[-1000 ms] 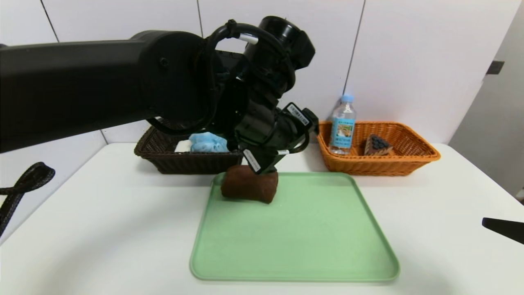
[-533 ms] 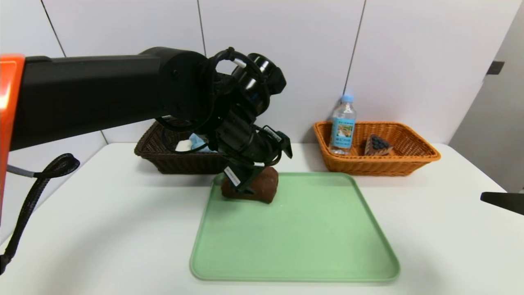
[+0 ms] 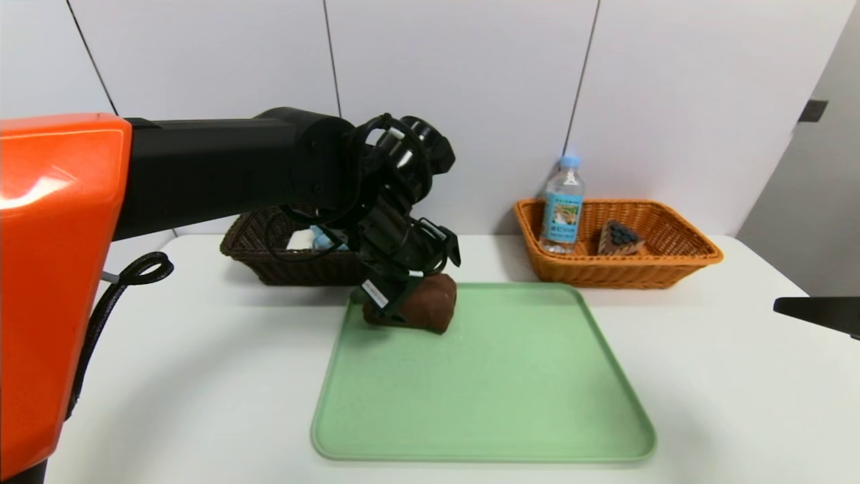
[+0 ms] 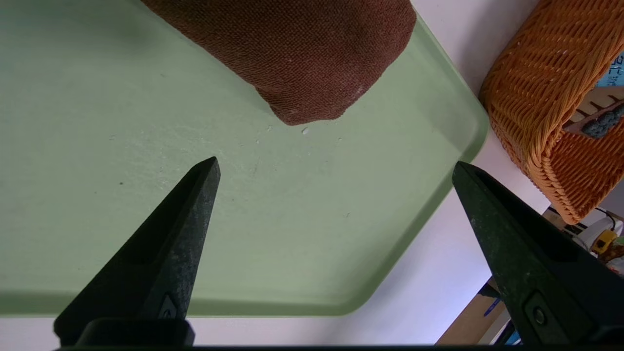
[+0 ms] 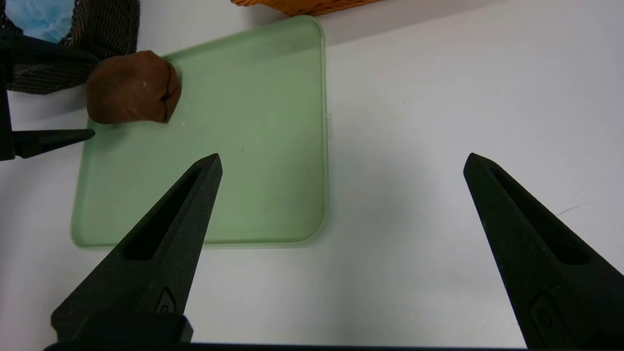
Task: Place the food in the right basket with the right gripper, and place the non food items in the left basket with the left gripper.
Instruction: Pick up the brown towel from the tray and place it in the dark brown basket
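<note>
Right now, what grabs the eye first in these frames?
The left arm, reaching across to the green tray, its open left gripper down at the brown towel on the tray's far-left corner. Behind sit the baskets: the dark one holds the blue pouf, the orange one the bottle and cake. The right gripper hangs open at the table's right edge.

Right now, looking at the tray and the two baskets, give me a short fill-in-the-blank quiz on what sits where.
1. The rolled brown towel lies on the ____ tray.
2. The water bottle stands in the ____ basket.
3. The left gripper, beside the towel, has its fingers ____.
4. The blue bath pouf sits in the ____ basket.

Missing words: green; orange; open; dark brown
</note>
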You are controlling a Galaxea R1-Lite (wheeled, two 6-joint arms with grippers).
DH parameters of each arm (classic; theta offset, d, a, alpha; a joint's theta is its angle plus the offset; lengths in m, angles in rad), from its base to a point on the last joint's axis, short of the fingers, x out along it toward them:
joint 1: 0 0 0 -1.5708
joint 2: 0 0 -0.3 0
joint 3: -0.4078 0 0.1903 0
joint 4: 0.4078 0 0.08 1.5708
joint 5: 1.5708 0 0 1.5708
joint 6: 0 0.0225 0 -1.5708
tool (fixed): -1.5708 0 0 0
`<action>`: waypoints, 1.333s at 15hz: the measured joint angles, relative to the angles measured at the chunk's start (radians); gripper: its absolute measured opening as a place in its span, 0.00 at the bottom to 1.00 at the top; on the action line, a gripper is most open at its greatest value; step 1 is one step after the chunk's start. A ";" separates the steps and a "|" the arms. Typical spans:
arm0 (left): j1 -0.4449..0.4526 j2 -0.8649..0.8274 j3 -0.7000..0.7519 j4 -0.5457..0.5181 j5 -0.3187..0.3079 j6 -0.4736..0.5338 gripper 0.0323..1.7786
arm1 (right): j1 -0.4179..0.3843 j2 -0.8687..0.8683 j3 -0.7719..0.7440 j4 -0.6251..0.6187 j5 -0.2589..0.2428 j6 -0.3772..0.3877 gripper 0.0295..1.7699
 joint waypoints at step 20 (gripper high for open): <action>0.031 0.098 0.000 -0.041 0.075 0.038 0.95 | 0.006 0.020 -0.019 0.001 0.001 0.004 0.97</action>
